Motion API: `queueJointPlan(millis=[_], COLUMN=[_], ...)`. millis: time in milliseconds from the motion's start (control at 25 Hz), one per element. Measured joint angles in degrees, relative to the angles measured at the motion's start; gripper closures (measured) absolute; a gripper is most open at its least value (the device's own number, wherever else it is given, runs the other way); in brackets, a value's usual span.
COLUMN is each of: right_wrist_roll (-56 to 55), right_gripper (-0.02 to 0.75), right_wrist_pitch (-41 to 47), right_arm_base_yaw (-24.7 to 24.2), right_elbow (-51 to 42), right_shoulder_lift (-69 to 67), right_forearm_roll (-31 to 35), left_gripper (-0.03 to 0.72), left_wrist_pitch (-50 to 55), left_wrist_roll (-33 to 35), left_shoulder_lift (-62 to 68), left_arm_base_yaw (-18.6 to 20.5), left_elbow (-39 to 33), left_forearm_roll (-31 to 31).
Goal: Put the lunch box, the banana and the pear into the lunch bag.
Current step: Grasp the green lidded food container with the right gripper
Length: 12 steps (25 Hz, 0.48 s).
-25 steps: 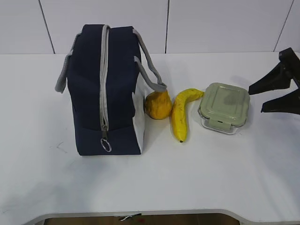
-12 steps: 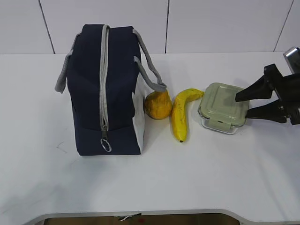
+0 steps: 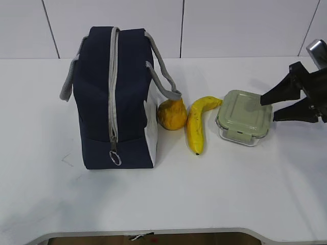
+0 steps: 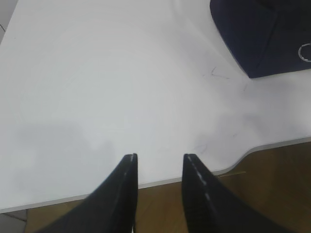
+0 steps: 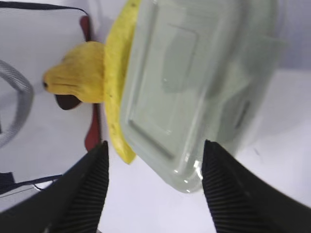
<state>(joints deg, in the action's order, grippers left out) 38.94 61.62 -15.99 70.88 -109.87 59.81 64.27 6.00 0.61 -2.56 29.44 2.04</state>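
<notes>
The lunch bag [image 3: 113, 97] is matt cloth with a metal ring pull [image 3: 116, 158]; the lunch box [image 3: 244, 117] has clear glass, a smooth lid; the counter [image 3: 168, 194] is smooth.

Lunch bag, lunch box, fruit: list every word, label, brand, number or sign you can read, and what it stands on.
No readable text in any view.
lunch bag: a red and dark mark on its white panel shows in the right wrist view, cut off by the fruit; no letters can be made out.
lunch box: plain lid, no print.
banana and pear: no stickers.
</notes>
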Motion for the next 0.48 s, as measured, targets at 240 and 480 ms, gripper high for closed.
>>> queueJointPlan(millis=[240, 480], right_wrist_roll=[-4.1, -4.5], right_gripper=[0.244, 0.245], right_wrist_pitch=[0.1, -4.1], right_arm_base_yaw=[-1.7, -1.8], right_elbow=[1.0, 1.0], right_shoulder_lift=[0.0, 0.0], right_forearm_roll=[-3.6, -3.8], left_gripper=[0.447, 0.447], left_wrist_pitch=[0.0, 0.0], left_wrist_roll=[-0.3, -0.4], left_shoulder_lift=[0.0, 0.0], left_arm_base_yaw=[0.0, 0.0], left_elbow=[0.0, 0.0], left_forearm_roll=[0.0, 0.0])
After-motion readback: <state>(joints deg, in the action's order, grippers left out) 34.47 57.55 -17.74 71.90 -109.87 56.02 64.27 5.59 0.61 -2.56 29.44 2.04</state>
